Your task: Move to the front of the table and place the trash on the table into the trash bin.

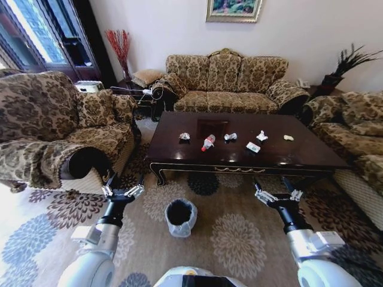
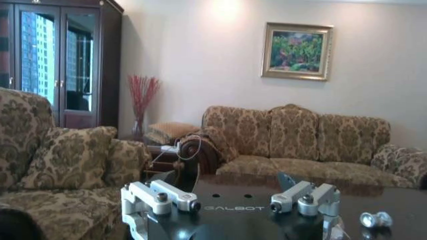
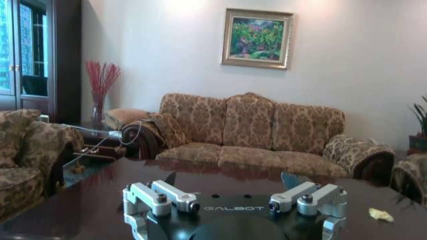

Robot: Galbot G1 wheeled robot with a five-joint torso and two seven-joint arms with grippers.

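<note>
The dark glossy table stands ahead of me with trash along its top. There is a crumpled white paper, a clear bottle with a red cap, a shiny clear wrapper, another white paper, a small wrapper and a yellowish scrap. The black trash bin with its whitish liner sits on the carpet between my arms, short of the table. My left gripper and right gripper hover open and empty before the table's front edge. The right wrist view shows the scrap on the table.
A patterned sofa stands behind the table. An armchair is at the left and another sofa at the right. A small side table with cables is at the back left. Floral carpet lies around the bin.
</note>
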